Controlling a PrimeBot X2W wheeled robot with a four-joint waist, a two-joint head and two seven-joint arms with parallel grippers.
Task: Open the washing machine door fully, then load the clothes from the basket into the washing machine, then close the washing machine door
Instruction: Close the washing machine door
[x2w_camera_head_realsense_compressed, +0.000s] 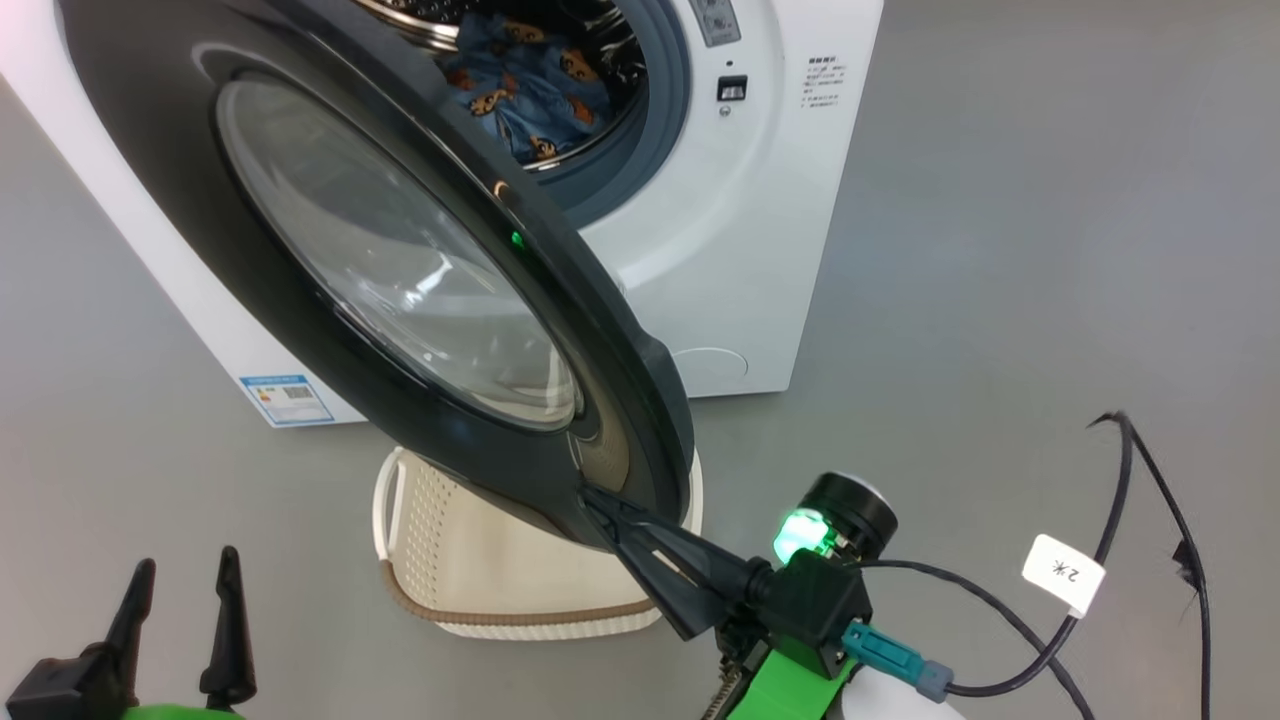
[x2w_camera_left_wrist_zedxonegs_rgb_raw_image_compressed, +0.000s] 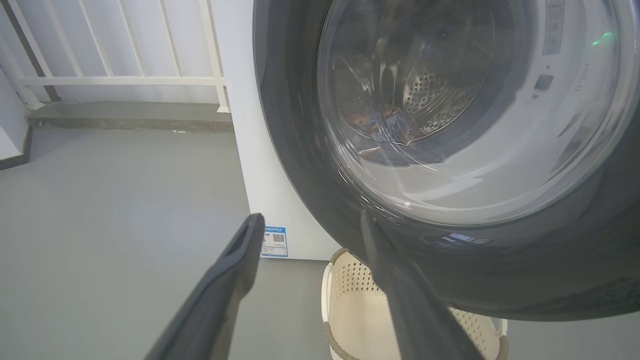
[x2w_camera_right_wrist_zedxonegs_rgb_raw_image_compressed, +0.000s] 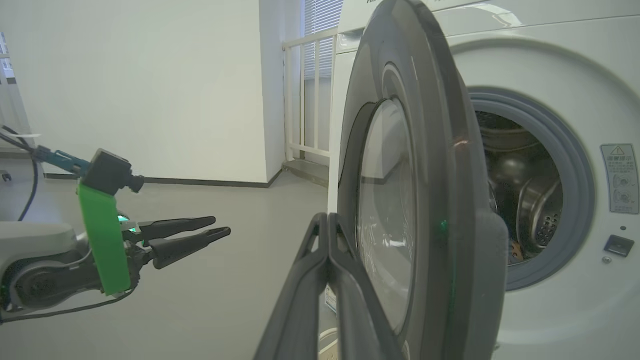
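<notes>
Grey floor (x2w_camera_head_realsense_compressed: 1000, 200) everywhere, smooth and matte, and it's taking a soft, even light with just a faint pale sheen across it. Over in the right wrist view a plain white wall (x2w_camera_right_wrist_zedxonegs_rgb_raw_image_compressed: 150, 75) runs along the far side with a dark skirting strip (x2w_camera_right_wrist_zedxonegs_rgb_raw_image_compressed: 210, 183) at its foot, and it turns a corner where slatted blinds (x2w_camera_right_wrist_zedxonegs_rgb_raw_image_compressed: 322, 30) hang over a window up high. In front of those blinds stands a white railing (x2w_camera_left_wrist_zedxonegs_rgb_raw_image_compressed: 120, 80) of slim upright bars, and in the left wrist view it sits on a low grey ledge (x2w_camera_left_wrist_zedxonegs_rgb_raw_image_compressed: 125, 116) raised a step above the floor.
</notes>
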